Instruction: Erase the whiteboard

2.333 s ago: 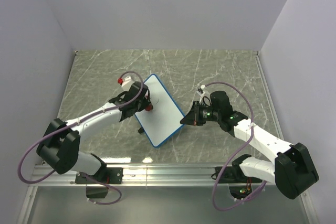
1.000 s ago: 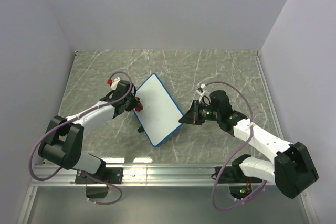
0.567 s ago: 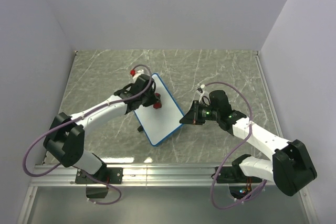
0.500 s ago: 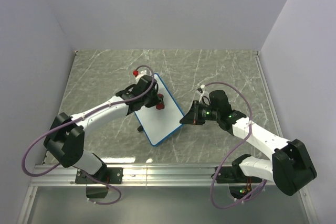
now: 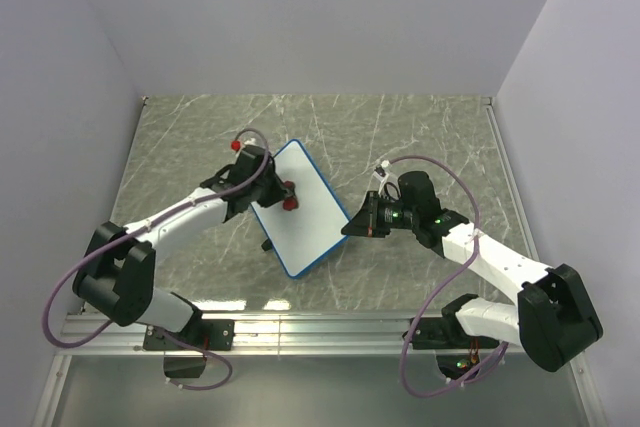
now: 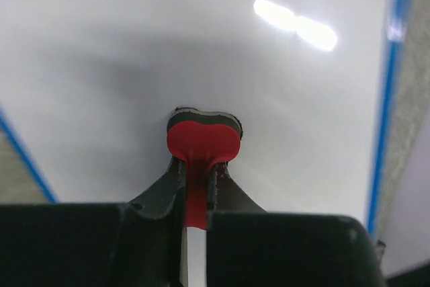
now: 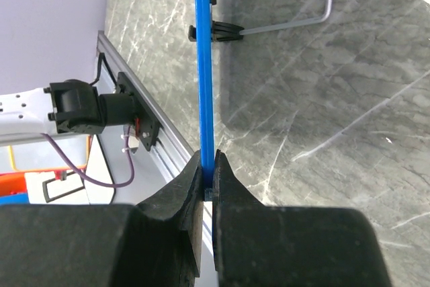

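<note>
The whiteboard (image 5: 305,212), white with a blue rim, lies tilted in the middle of the table; its face looks bare of marks. My left gripper (image 5: 284,197) is shut on the small red-and-black eraser (image 6: 203,136), which presses on the board's white face (image 6: 121,65) near its left upper part. My right gripper (image 5: 352,228) is shut on the board's right blue rim (image 7: 203,78), seen edge-on in the right wrist view. A black foot (image 7: 215,32) shows on the board's underside.
The table (image 5: 420,137) is grey marble-patterned, with white walls on three sides. A metal rail (image 5: 300,327) runs along the near edge by the arm bases. A thin metal rod (image 7: 295,21) is fixed to the underside of the board.
My left gripper has swept the eraser back and forth over the board: out to the left edge, up to the right, and now back down-left. The right gripper and board stayed still.
</note>
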